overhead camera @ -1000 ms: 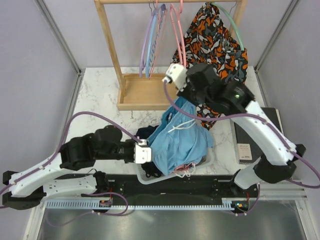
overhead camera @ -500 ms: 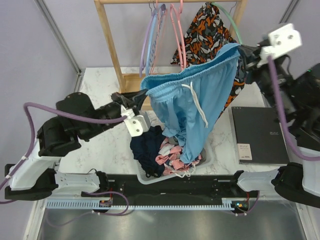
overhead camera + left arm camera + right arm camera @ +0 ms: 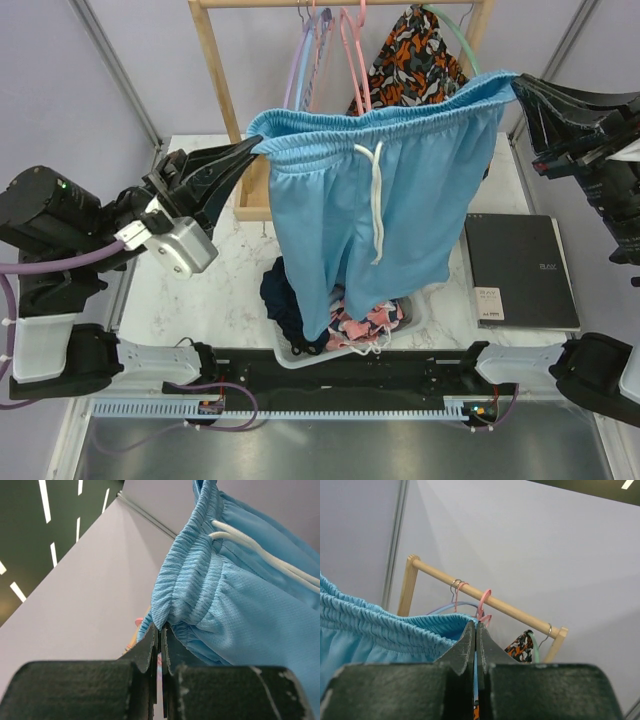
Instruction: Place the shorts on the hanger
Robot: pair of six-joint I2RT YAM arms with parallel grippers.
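The sky-blue shorts (image 3: pixel 385 200) with a white drawstring hang spread wide above the table, held by the waistband at both ends. My left gripper (image 3: pixel 255 147) is shut on the waistband's left end; the left wrist view shows the fabric (image 3: pixel 200 590) pinched at my fingertips (image 3: pixel 161 630). My right gripper (image 3: pixel 515 85) is shut on the right end, and the waistband (image 3: pixel 380 625) shows in the right wrist view. The pink hanger (image 3: pixel 352 50) hangs on the wooden rack (image 3: pixel 215 70) just behind the shorts; its hook (image 3: pixel 484 600) sits on the rail.
Lilac and blue hangers (image 3: pixel 300 70) and a mint-green hanger (image 3: pixel 468 50) with the orange-black-white garment (image 3: pixel 410 60) share the rail. A clear bin (image 3: pixel 415 318) below holds dark navy (image 3: pixel 285 295) and pink clothes. A black notebook (image 3: pixel 518 268) lies at the right.
Both grippers rose and moved apart, lifting the shorts out of the bin and stretching the waistband wide in front of the rack.
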